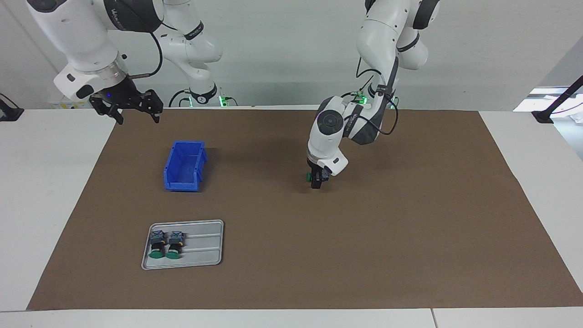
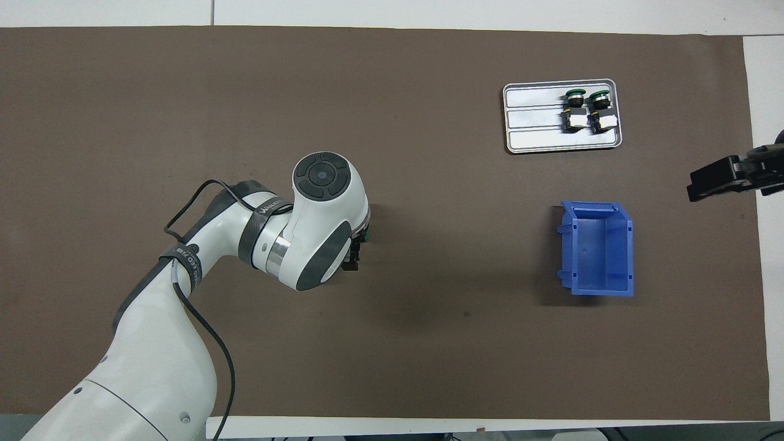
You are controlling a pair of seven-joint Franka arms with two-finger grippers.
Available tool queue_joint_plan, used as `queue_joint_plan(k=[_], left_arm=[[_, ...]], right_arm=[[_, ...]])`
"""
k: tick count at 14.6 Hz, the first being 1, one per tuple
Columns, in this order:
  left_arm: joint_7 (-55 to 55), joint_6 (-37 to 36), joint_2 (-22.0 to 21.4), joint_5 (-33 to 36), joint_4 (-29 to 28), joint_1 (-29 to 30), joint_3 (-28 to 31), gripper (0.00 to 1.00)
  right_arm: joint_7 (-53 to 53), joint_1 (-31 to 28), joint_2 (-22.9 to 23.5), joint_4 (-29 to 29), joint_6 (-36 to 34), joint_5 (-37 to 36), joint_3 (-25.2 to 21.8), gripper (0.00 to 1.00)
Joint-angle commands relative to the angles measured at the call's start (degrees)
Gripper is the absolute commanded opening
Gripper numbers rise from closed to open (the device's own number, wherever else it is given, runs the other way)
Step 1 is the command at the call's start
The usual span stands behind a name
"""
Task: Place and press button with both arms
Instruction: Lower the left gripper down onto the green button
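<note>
The button is between the open fingers of the left gripper, low over the middle of the brown mat; the fingers are not yet closed on its dark body and the green cap sticks out sideways toward the right arm's end of the table. In the overhead view only a sliver of green is seen at the edge of the left gripper, the rest being covered by the wrist. Whether the button touches the mat can't be told.

Nothing is seen betw. the left gripper and the mat below it. The blue bin is placed well apart from the left gripper, toward the right arm's end, approx. level w/ it; it is open on top and no contents are seen. The grey tray lies farther from the robots than the bin, also well apart from the left gripper. Two more buttons are laid on the tray, side by side at its end nearest the right arm: one at the outer edge, the other just beside it, caps pointing away from the robots. In the overhead view they are seen as a pair and on the tray.

The right gripper is held up in the air over the mat's edge at the right arm's end, waiting, fingers spread w/ nothing betw. them; only its tip is seen from overhead.
</note>
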Motion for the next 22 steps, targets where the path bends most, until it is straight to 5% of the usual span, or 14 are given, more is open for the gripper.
queue_joint_plan(k=[1, 6, 10, 19, 22], left_arm=[[-1.73, 2.04, -0.59, -0.58, -1.25, -1.18, 0.93, 0.77], [-2.26, 2.04, -0.50, -0.58, -1.16, -1.18, 0.93, 0.43], [-1.30, 1.78, -0.50, -0.58, -0.46, -1.09, 0.93, 0.26], [4.59, 2.38, -6.48, -1.28, -1.25, 2.69, 0.93, 0.19], [7.92, 7.65, -6.57, -12.76, -1.43, 4.97, 0.93, 0.19]], right_arm=[[-1.25, -1.20, 0.08, -0.34, 0.09, 0.25, 0.49, 0.99], [-1.34, -0.94, -0.10, -0.34, 0.00, 0.25, 0.58, 0.99], [-1.08, 2.73, -0.62, -0.95, 0.09, 0.25, -2.57, 0.99], [-1.16, 3.54, -0.71, -1.04, -0.35, 0.25, -4.43, 0.99], [-1.16, 3.72, -0.71, -1.04, -0.35, 0.25, -4.43, 0.99]])
